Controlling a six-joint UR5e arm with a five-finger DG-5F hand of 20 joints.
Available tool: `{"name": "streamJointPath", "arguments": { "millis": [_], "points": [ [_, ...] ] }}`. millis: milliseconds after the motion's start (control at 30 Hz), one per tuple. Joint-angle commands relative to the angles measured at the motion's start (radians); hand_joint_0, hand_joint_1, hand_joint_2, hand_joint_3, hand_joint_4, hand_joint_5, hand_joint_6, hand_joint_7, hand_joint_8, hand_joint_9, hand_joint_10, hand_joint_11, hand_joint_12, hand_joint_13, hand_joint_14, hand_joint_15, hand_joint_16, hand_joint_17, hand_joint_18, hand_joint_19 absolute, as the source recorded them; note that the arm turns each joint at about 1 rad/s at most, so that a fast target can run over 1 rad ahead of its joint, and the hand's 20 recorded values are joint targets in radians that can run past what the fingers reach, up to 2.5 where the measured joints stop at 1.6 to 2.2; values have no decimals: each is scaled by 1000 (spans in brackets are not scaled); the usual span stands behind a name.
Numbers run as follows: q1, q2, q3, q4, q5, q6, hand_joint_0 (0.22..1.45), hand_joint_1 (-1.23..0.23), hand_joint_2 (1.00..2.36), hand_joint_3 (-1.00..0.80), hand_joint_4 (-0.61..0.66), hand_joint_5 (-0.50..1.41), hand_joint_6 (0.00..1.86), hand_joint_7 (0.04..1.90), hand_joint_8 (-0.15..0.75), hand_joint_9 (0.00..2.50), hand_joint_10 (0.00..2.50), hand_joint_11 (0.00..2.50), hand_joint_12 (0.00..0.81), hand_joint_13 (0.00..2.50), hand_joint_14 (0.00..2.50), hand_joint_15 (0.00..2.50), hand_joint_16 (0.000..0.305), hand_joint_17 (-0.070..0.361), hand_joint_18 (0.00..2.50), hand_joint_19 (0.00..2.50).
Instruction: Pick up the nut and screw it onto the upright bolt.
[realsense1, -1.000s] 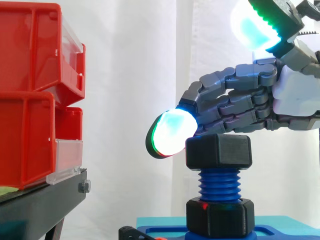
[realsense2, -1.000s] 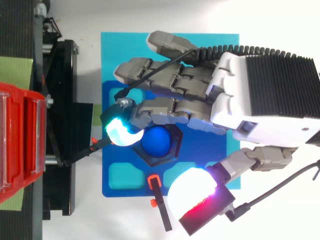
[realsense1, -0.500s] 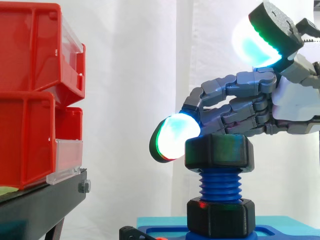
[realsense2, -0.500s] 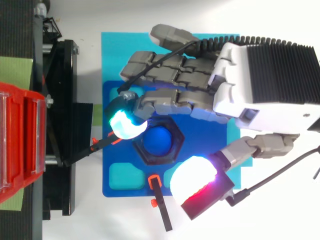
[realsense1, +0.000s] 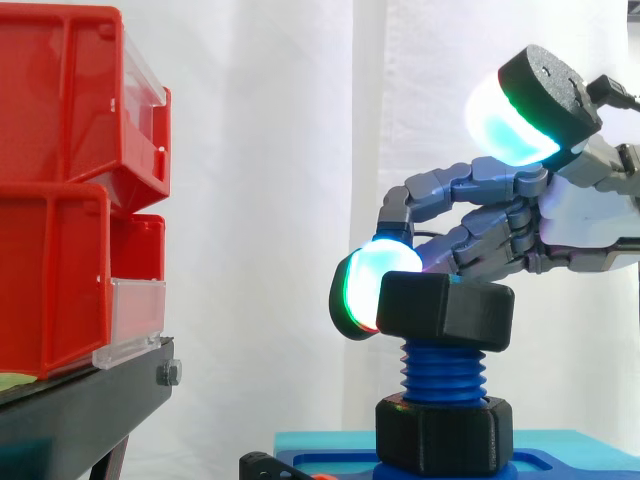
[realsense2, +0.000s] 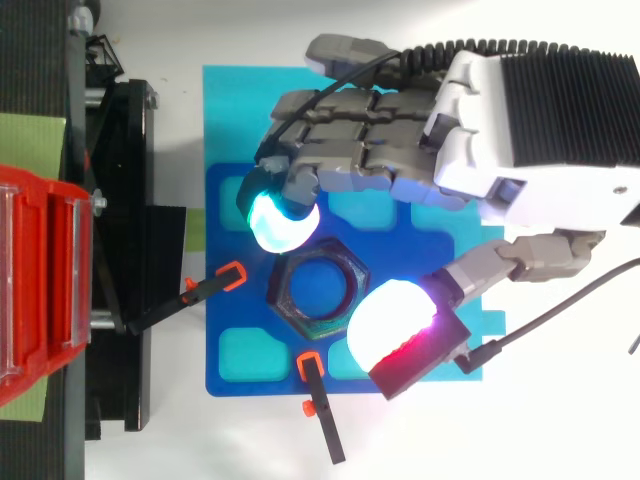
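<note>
The black hex nut (realsense1: 445, 310) sits tilted on top of the upright blue bolt (realsense1: 442, 372), its right side lower. From above, the nut's ring (realsense2: 279, 292) surrounds the bolt's top (realsense2: 322, 290). My hand (realsense2: 520, 110) comes in from the right with its fingers curled. One glowing fingertip (realsense1: 372, 287) rests against the nut's upper left edge, at its far rim (realsense2: 282, 220) from above. The thumb pad (realsense1: 512, 112) is raised well above the nut and apart from it. Nothing is gripped.
The bolt stands in a black hex base (realsense1: 440, 435) on a blue plate (realsense2: 230, 340) over a cyan mat (realsense2: 230, 100). Two black clamps with orange tips (realsense2: 210, 290) (realsense2: 318, 400) lie at the plate's edges. Red bins (realsense1: 60, 180) on a black stand (realsense1: 80, 410) are at the left.
The hand drew back toward the plate's far side. Its fingertip slid to the nut's edge. The nut went from level to tilted.
</note>
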Motion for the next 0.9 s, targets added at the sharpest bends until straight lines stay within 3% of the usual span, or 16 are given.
{"name": "streamJointPath", "arguments": {
  "millis": [0,333,600,867],
  "points": [
    [-8,0,0,-2,-11,0,492,-138,1000,-500,262,-32,502,1338,308,694,0,0,310,480,0,0,34,76,233,0],
    [-25,0,1,-2,-35,-5,503,-192,1000,-500,164,58,500,1415,260,1067,0,0,256,704,0,0,27,62,456,0],
    [-41,0,1,-10,-62,-5,492,-175,1000,-500,118,86,531,1364,183,1310,0,0,221,867,0,0,24,54,655,2],
    [-63,2,1,-19,-97,-5,494,-196,1000,-500,108,92,565,1309,165,1599,1,9,181,1050,0,0,19,42,870,108]
  ]
}}
